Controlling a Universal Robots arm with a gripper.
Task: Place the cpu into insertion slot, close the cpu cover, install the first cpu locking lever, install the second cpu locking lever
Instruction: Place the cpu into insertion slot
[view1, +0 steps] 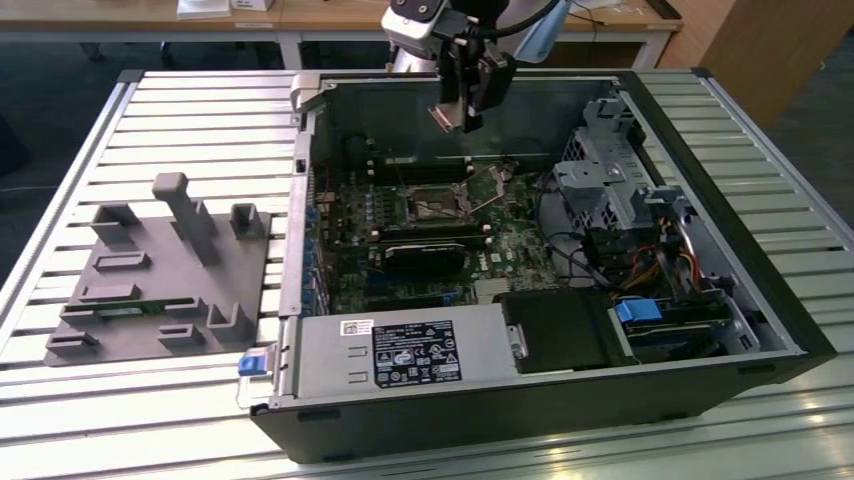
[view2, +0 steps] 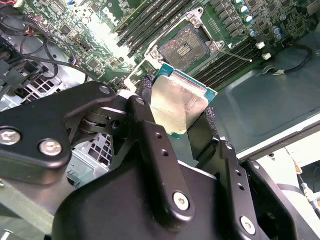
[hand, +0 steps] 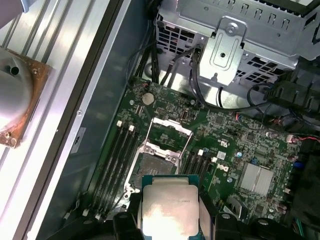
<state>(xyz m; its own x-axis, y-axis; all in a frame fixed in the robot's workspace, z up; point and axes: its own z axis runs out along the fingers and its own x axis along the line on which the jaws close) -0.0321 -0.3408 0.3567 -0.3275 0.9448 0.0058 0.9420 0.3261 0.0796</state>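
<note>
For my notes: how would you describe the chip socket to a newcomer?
Look inside the open computer case at the green board. On it lies the socket, between long narrow memory slots; it alone is square, with a dark centre.

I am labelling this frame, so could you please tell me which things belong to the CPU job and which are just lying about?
Job: cpu, held in the tool; insertion slot, uncovered; cpu cover, open.
Lying about: grey fixture plate beside the case; drive cage; memory slots.
</note>
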